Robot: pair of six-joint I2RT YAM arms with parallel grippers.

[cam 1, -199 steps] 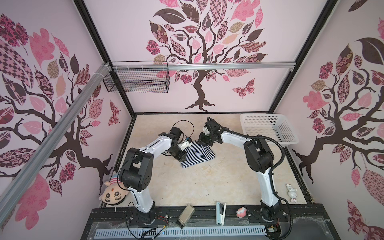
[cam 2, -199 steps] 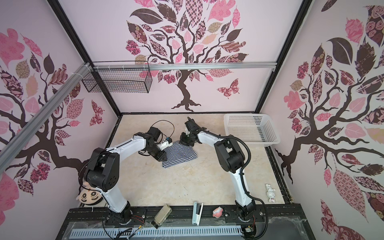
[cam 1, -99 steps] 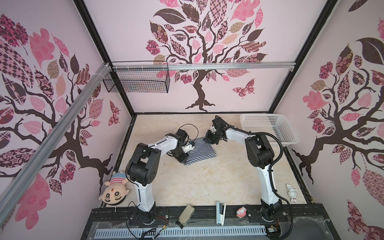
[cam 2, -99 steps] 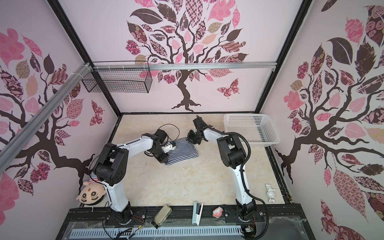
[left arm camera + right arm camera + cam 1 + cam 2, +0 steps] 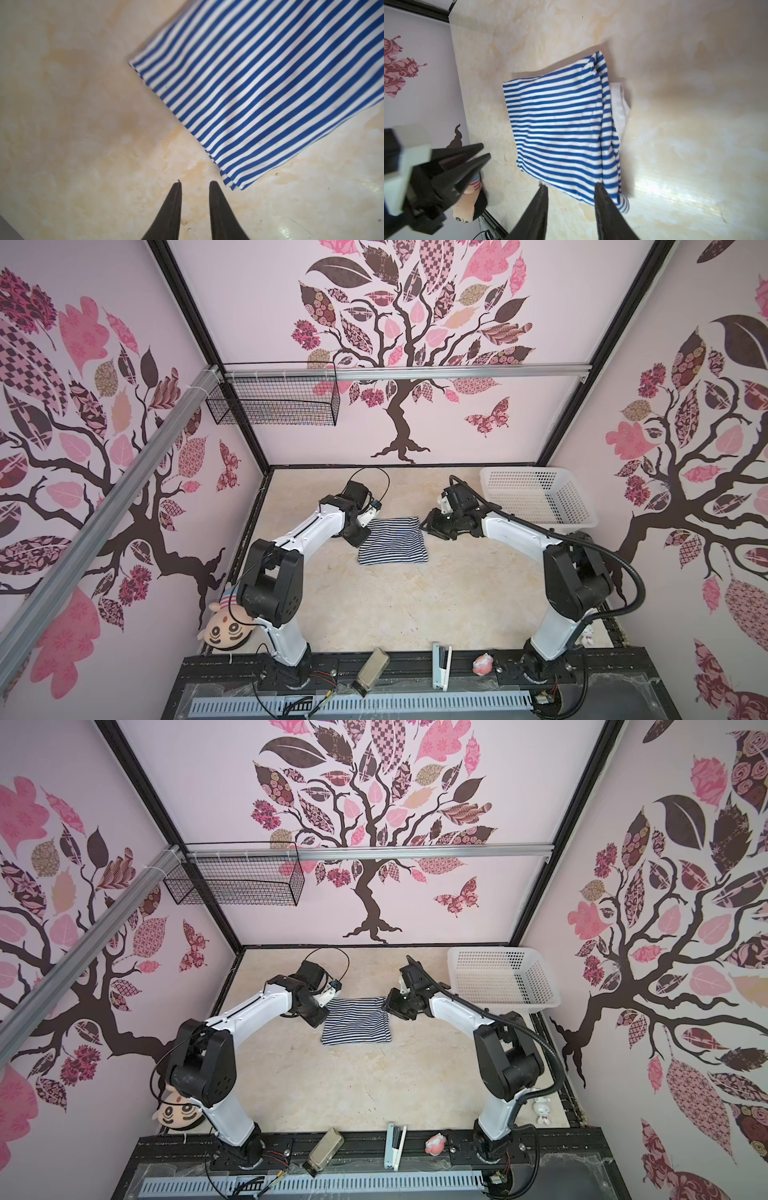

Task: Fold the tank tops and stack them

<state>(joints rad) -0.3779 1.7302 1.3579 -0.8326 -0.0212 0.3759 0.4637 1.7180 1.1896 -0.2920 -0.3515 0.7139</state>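
The left claw (image 5: 195, 186) stands with its two black fingers a narrow gap apart and holds nothing, its tips over bare bench just beside a corner of the soft, folded tank top in narrow navy-and-white stripes (image 5: 259, 93). The right claw (image 5: 571, 187) stands somewhat wider, also empty, its tips at an edge of the cloth, which lies flat rather than gripped. In both top views the top lies as a rough rectangle on the beige marbled bench (image 5: 415, 614), between the two claws. The fold looks done, so the step seems to be a clean let-go: lift each claw straight up so no fingertip drags an edge open. A strip of white trim (image 5: 619, 104) pokes out on one side, and tucking it would give a squarer base for stacking.
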